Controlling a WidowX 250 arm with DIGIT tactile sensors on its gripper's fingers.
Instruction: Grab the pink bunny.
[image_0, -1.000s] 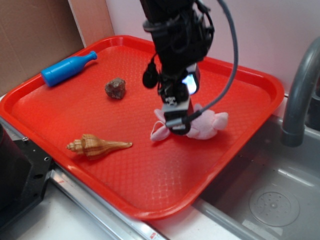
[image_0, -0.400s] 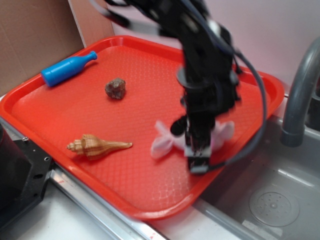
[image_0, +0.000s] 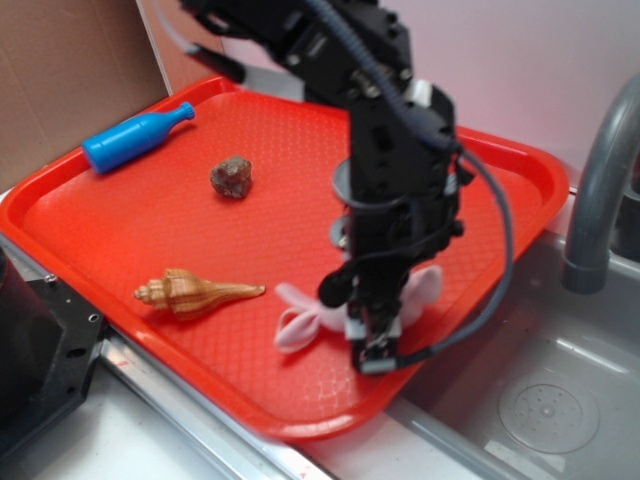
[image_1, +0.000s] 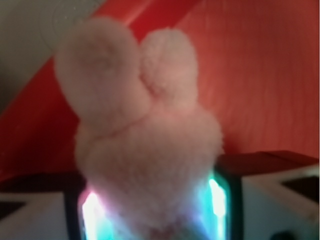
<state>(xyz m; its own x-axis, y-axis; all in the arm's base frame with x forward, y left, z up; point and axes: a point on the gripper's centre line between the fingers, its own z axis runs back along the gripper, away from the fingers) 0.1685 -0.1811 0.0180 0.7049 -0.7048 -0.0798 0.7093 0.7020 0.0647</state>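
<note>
Hand (image_0: 372, 335) clamped on pink bunny (image_1: 145, 150), ears (image_0: 298, 318) drooping over red tray (image_0: 150, 240).

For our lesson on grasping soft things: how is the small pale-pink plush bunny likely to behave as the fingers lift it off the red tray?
The small pale-pink plush bunny will probably squash between the fingers, as its fuzzy body bulges there. Its long ears look floppy and may dangle. It seems light and unlikely to slip.
</note>
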